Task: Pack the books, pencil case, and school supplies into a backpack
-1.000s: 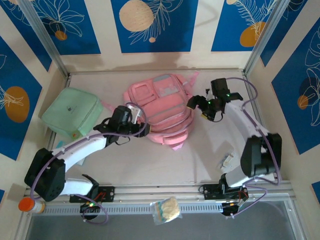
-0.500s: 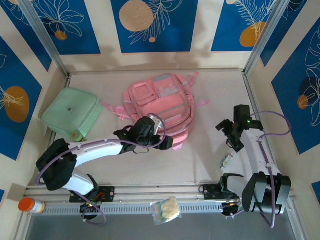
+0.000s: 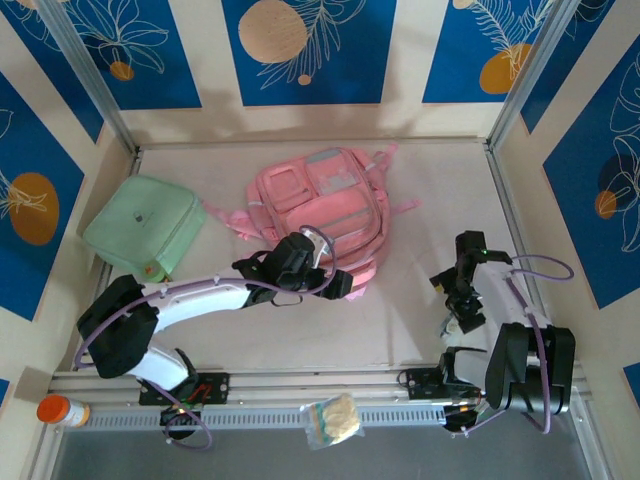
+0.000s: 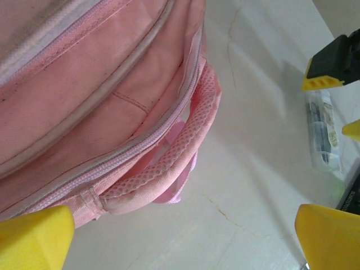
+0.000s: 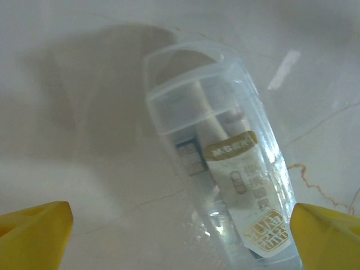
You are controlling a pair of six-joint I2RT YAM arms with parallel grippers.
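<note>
Writing: gold label (image 5: pixel 230 144) with pale lettering and a larger gold print below it, both on a white packet; too blurred to read
Container: clear case (image 5: pixel 169 95) lying flat on the pale table (image 5: pixel 67 140), a lid section at its far end; inside it the school supplies (image 5: pixel 216 126), white pieces and the packet
Right gripper (image 5: pixel 180 239): fingers spread wide, gripping nothing; yellow fingertips (image 5: pixel 34 228) stand to either side of the case's near end, apart from it
Backpack (image 4: pixel 84 84): pink fabric, pale zip lines along the seams, mesh carry loop (image 4: pixel 194 129) hanging at its edge; lies just ahead of the left fingers
Left gripper (image 4: pixel 180 242): fingers wide apart, empty; the loop just ahead of the gap between them, the case farther off past one finger
Other: mint-green pouch (image 3: pixel 140 228) well to the left of the left fingers
</note>
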